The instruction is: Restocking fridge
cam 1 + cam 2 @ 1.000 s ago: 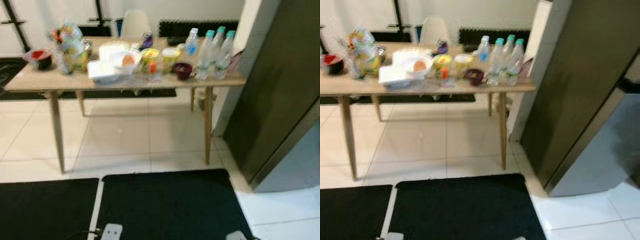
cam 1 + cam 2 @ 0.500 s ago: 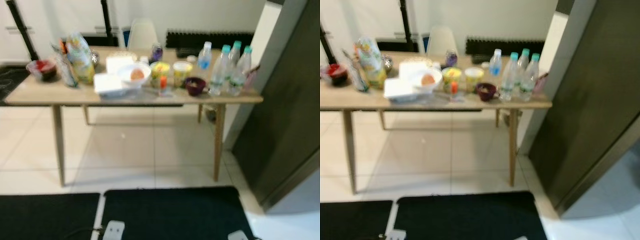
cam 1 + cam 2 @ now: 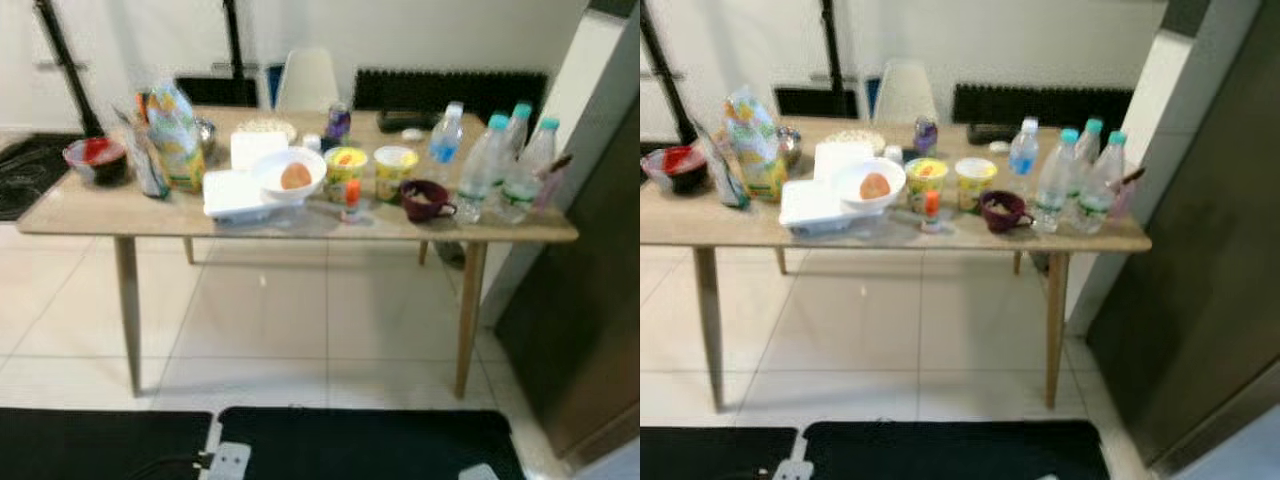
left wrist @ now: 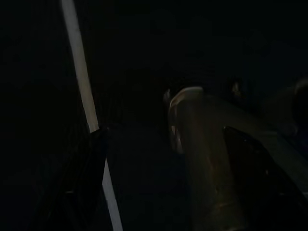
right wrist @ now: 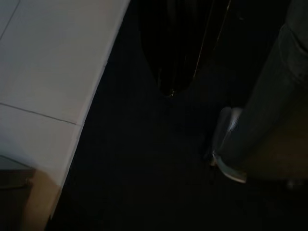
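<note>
Facing the table [image 3: 80, 205], we see upright water bottles [image 3: 505, 165] toward our right arm's side; either gripper's opening we cannot tell

A light wooden table [image 3: 80, 210] on slim legs crossed the upper frame above pale floor tiles [image 3: 300, 320]. A white chair [image 3: 306, 78] stood behind it against a white wall [image 3: 1040, 40]. Black mats [image 3: 370, 445] lined the bottom edge.

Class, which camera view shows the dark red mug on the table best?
The right eye view: the dark red mug sits nearer mid-frame, handle visible. The left eye view shows it too, further right. Both wrist views are dark, aimed at the floor.
</note>
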Robot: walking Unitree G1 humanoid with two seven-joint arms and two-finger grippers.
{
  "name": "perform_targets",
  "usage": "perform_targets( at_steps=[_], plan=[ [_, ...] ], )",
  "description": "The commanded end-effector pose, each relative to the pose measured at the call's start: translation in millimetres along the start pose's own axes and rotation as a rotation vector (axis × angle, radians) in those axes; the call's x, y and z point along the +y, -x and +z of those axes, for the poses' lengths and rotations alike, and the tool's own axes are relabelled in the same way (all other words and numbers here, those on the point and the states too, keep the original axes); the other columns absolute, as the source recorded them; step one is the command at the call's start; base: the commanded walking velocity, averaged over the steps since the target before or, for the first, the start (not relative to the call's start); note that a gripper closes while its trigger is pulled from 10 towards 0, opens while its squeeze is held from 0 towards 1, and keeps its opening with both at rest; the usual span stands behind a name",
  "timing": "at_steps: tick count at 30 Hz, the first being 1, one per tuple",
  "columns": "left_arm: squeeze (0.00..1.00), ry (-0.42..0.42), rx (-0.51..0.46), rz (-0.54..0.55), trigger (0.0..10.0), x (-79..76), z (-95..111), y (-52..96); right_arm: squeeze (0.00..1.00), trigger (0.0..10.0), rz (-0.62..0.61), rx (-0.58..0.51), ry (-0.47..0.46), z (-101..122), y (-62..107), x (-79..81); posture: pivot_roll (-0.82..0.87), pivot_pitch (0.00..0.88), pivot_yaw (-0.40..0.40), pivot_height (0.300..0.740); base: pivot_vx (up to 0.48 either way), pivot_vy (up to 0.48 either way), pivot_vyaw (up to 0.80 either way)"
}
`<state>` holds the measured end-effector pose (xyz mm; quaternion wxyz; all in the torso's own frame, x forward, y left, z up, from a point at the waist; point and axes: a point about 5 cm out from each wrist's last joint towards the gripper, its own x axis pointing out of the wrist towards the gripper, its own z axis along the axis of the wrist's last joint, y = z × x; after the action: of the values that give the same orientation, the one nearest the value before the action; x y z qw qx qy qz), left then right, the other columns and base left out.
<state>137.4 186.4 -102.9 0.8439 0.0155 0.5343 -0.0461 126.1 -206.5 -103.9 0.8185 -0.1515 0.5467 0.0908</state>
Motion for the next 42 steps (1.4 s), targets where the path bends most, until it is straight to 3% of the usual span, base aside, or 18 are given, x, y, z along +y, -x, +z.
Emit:
perform_targets(
  at_steps=[1, 12, 25, 42],
  plan=[
    [0.00, -0.018, 0.002, -0.008, 10.0, -3.0, 0.0, -0.5, 0.00, 10.0, 0.006, 0.031, 0.010, -8.4, 1.0, 0.6, -0.02, 0.000, -0.018, 0.740, 0.304, 0.000, 0.00],
    [0.00, -0.019, 0.004, -0.004, 10.0, -2.5, 0.1, -0.5, 0.00, 10.0, 0.008, 0.030, 0.008, -7.6, 0.8, 1.0, -0.02, 0.000, -0.017, 0.740, 0.297, 0.000, 0.00],
    [0.00, -0.036, 0.010, -0.016, 10.0, -3.5, -1.1, -0.4, 0.00, 10.0, 0.012, 0.029, 0.001, -7.0, 0.5, 2.7, -0.02, 0.000, -0.016, 0.740, 0.000, 0.000, 0.00],
    [0.00, -0.059, 0.020, -0.032, 10.0, -6.6, -3.0, -0.6, 0.00, 10.0, 0.014, 0.027, -0.003, -6.9, 0.5, 3.7, -0.02, 0.000, -0.015, 0.740, 0.000, -0.399, 0.00]
  ],
)
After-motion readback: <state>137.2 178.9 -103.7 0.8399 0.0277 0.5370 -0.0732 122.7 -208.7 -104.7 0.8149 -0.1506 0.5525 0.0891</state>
